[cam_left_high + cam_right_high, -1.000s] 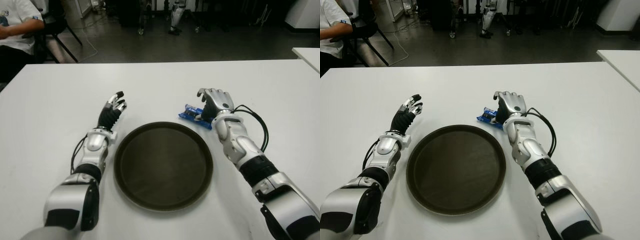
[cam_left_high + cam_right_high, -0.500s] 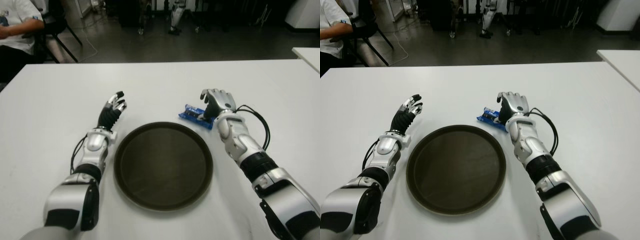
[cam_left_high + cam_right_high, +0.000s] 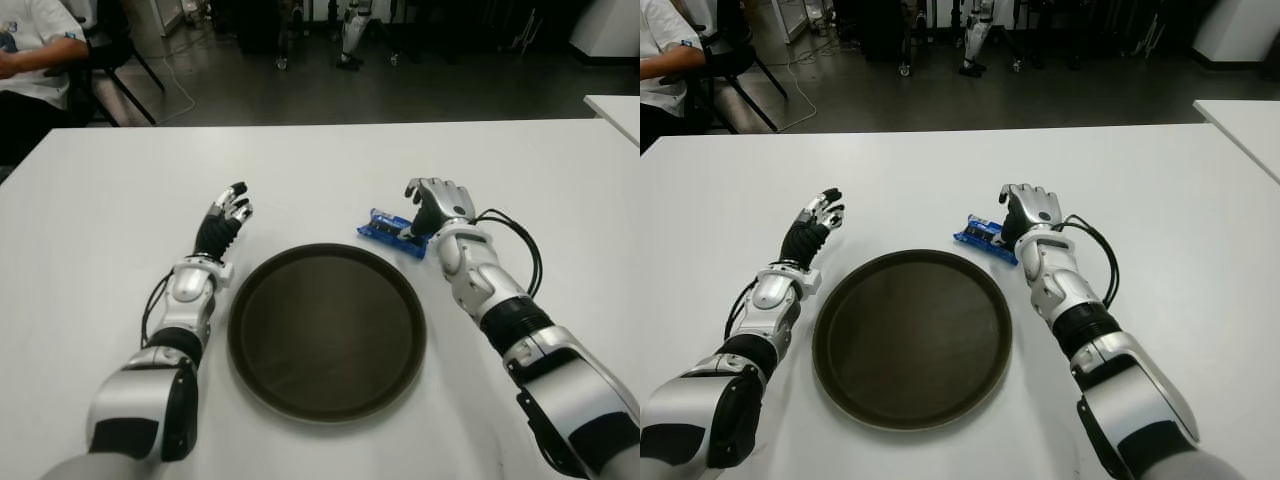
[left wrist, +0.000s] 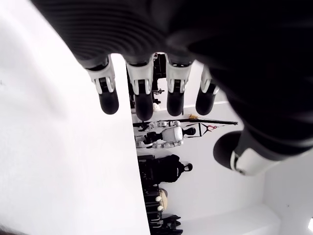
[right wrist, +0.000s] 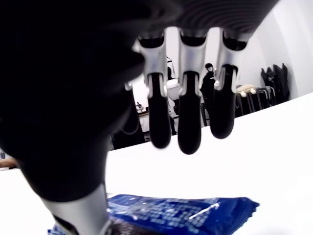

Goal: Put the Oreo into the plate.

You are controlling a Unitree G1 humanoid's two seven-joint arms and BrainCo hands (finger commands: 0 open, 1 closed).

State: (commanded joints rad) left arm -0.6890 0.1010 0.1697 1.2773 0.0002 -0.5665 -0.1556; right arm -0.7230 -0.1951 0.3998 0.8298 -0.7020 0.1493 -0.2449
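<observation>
The Oreo [image 3: 388,231], a blue packet, lies on the white table [image 3: 330,170] just beyond the right far rim of the round dark plate [image 3: 325,330]. My right hand [image 3: 434,202] is at the packet's right end, open. In the right wrist view its fingers [image 5: 188,129] reach out straight above the Oreo [image 5: 181,213] and the thumb comes down beside it, with nothing gripped. My left hand [image 3: 226,217] shows left of the plate with its fingers [image 4: 142,98] spread and empty. The plate holds nothing.
A seated person [image 3: 30,50] and a chair are beyond the table's far left corner. Another white table [image 3: 618,108] shows at the right edge. A black cable [image 3: 520,250] loops off my right forearm.
My right hand and forearm have drifted slightly to the right beside the Oreo. The packet, the plate and my left hand have stayed put.
</observation>
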